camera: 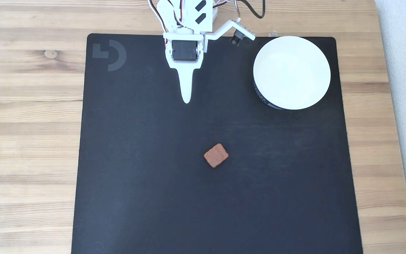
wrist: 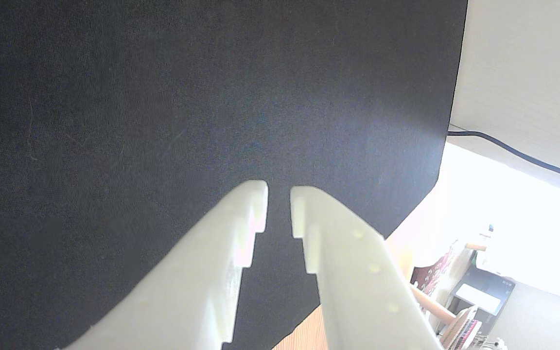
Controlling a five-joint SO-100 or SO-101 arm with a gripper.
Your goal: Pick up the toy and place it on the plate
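Observation:
The toy, a small reddish-brown biscuit-like square, lies flat on the black mat a little below its centre in the fixed view. The plate, a white bowl-like dish with a dark outer band, stands empty at the mat's upper right. My white gripper points down the mat from the top centre, well above the toy and left of the plate. In the wrist view the gripper hangs over bare mat, its fingertips nearly together with only a slim gap and nothing between them.
The black mat covers most of the wooden table. A camera bracket sticks out beside the arm near the plate. In the wrist view a dark cable and room clutter lie beyond the mat edge.

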